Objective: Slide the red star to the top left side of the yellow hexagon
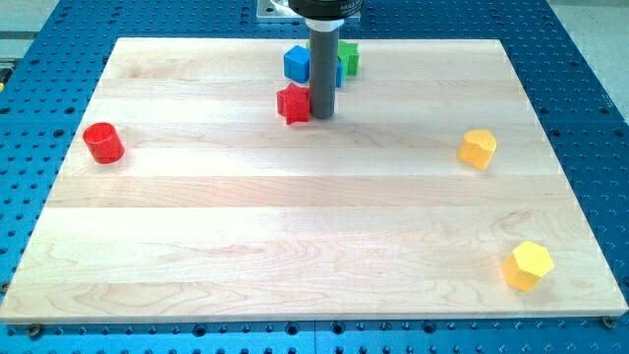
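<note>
Setting: pale wooden counter laid over a blue perforated base plate; lighting even; nothing else in the room shows.

Item 1, my tip: lower end of the dark rod, standing near the view's top centre, touching or just beside the right edge of the red star; there is no hand on this rig, so no open or closed state applies.

Item 2, red star: the task's thing; sits near the view's top centre, just left of my tip.

Item 3, blue block: just above the red star, partly hidden by the rod; shape unclear.

Item 4, green block: right of the rod, partly hidden; shape unclear.

Item 5, red cylinder: far at the view's left; well apart from the rest.

Item 6, yellow hexagon: at the view's bottom right; I judge this the target, though the other yellow block at mid right has a shape I cannot settle.

Handling note: as I judge it, my tip stands on the wrong side for a push toward the bottom right; I would go round to the star's upper left, clear of the blue block; then push in short strokes through the star's centre, correcting drift; stop short, just above and left of the hexagon, without nudging it.
</note>
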Robot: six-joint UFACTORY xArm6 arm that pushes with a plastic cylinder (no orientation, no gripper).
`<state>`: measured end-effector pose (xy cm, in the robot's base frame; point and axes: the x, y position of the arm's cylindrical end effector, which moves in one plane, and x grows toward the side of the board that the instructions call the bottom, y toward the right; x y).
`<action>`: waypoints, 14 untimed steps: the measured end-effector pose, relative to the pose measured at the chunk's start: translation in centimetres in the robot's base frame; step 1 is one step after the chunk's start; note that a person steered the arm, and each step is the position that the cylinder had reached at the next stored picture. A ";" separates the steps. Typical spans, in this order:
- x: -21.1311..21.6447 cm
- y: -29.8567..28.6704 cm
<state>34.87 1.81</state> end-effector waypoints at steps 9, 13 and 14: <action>6.6 -15.2; 15.0 -13.2; 11.5 -11.1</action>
<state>46.34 -9.32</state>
